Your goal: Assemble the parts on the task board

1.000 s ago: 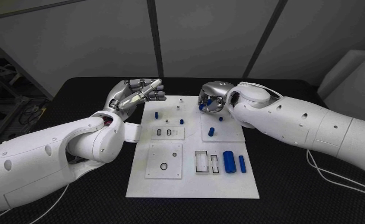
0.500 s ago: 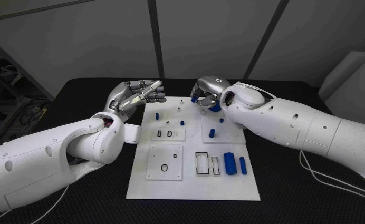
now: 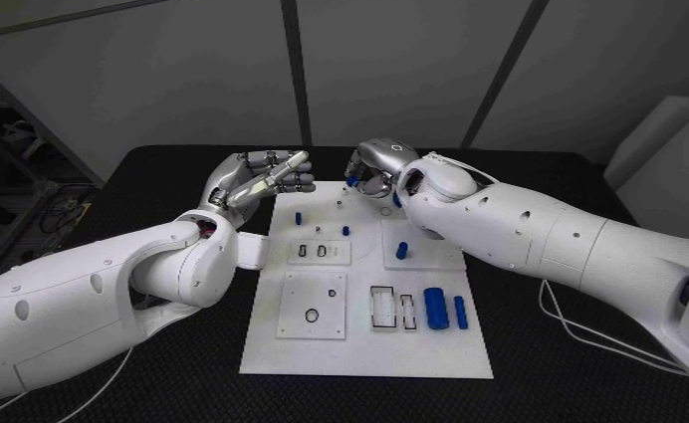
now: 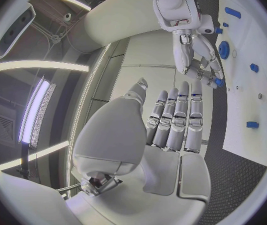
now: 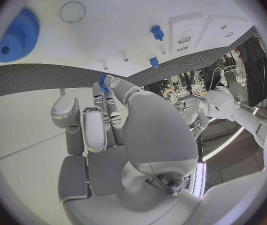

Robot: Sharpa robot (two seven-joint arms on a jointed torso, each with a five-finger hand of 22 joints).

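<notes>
Right hand (image 3: 376,176) has slid further toward the board's far left corner since 1 s ago; left hand (image 3: 260,179) hasn't budged.

R fingers (image 5: 103,85) curl in w/ a small blue part (image 5: 102,80) pinched at the tips, held just over the far edge of the task board (image 3: 366,343); same blue bit shows at those tips in the L wrist view (image 4: 217,82). Blue gear (image 5: 16,36) lies on the board by the R wrist, behind the fingertips, and two short blue pegs (image 5: 156,32) stand near them. L hand sits palm-up off the board's far left edge, fingers (image 4: 177,115) straight, side by side, nothing in them. Further parts toward the robot from both hands: blue cylinder (image 3: 435,308) and a slimmer blue pin (image 3: 460,312) lying beside rectangular slots, blue peg (image 3: 402,250) standing mid-board.
</notes>
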